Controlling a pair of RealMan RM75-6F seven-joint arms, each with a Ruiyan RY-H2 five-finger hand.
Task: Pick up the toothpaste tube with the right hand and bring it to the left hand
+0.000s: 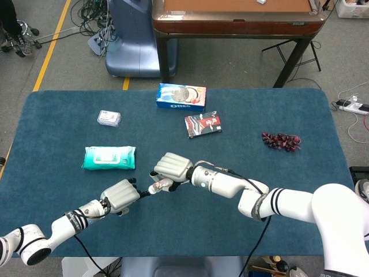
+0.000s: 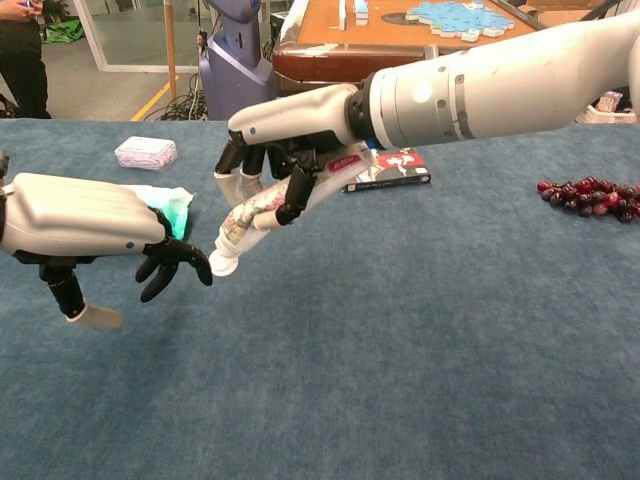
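Nearest, the left hand (image 2: 80,225) is held empty with fingers curled apart, their tips touching the cap of the toothpaste tube (image 2: 262,214), which is gripped above the worktop (image 2: 420,350) by the right hand (image 2: 290,135), with grapes (image 2: 590,195) far beyond it.

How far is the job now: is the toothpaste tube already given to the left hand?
Done: the right hand grips the white toothpaste tube clear of the blue table cloth. In hand: its cap end is at the fingertips of the left hand. Left: the left hand has not yet closed on it.
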